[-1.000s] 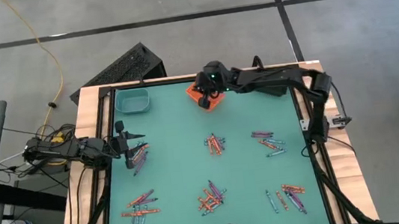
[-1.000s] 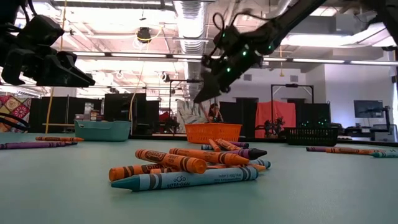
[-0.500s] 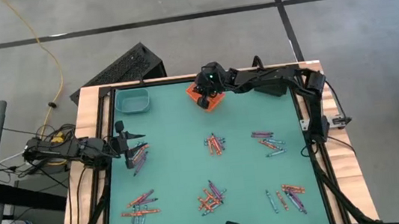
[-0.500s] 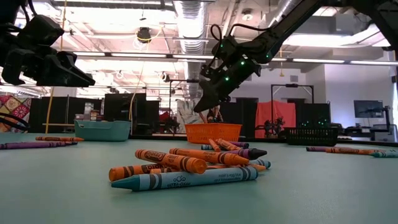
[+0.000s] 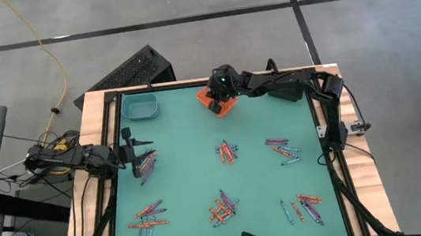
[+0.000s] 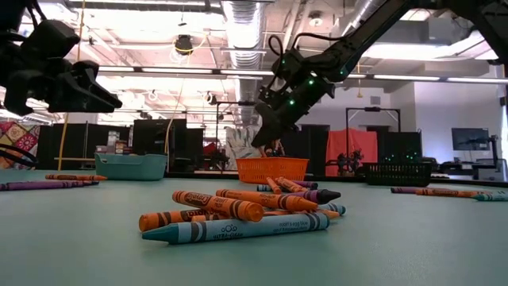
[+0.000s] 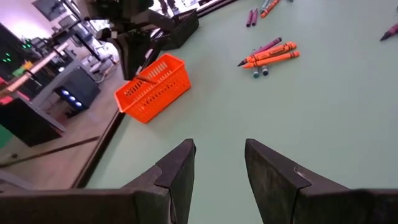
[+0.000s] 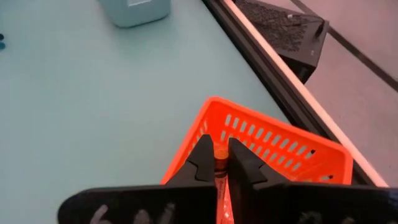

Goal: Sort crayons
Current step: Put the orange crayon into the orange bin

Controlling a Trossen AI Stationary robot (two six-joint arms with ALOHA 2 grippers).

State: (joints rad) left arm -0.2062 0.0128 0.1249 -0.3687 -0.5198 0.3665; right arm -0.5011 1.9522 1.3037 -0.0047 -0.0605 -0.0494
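The green surface (image 5: 185, 176) carries several loose heaps of crayons (image 5: 227, 152), spread from the middle toward the near edge, all but one well apart from my hands. At the far edge stand a teal bin (image 5: 140, 106) and an orange basket (image 5: 221, 103). My right hand (image 8: 220, 163) hangs just above the orange basket, its fingers closed on one orange crayon (image 8: 219, 169), which points down into the basket. My left hand (image 5: 136, 151) waits over the left side of the surface with the fingers apart, holding nothing, beside a small heap of crayons.
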